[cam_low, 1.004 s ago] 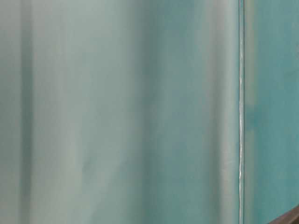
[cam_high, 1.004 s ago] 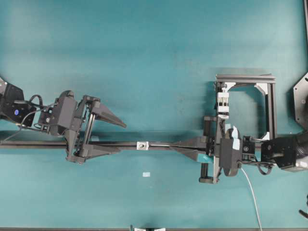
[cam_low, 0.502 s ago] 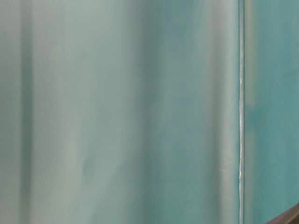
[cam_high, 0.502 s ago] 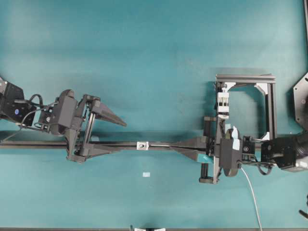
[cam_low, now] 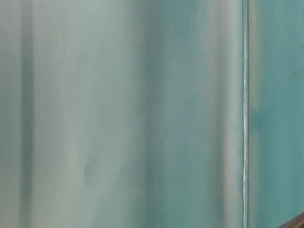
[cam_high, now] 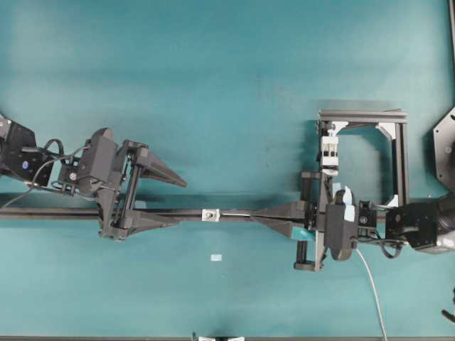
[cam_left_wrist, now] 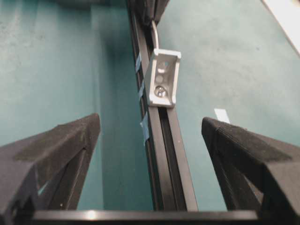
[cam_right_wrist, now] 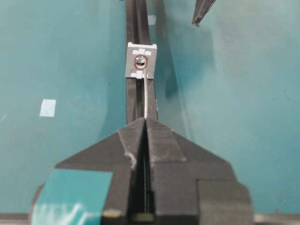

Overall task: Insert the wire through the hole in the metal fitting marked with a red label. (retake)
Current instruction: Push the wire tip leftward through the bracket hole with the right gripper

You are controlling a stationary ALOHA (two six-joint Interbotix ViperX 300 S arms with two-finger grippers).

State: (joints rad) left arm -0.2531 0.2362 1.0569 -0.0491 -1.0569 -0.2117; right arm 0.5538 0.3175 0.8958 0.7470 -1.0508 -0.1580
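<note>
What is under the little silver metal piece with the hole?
Under the metal fitting runs a long black rail on the teal table; the fitting sits on top of it. Blue tape bits cling to the rail's side. The rail beneath the fitting is covered.

Silvery metal fitting [cam_right_wrist: 141, 60] — matt black rail [cam_left_wrist: 166, 154], matt teal table [cam_high: 227, 78].

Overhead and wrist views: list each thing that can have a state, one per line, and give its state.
Left gripper: open, straddling the rail.
Right gripper: shut on the wire.
Wire: straight, tip reaching the metal fitting's hole.
Metal fitting: upright on the black rail.
Black rail: lying flat along the table.
</note>
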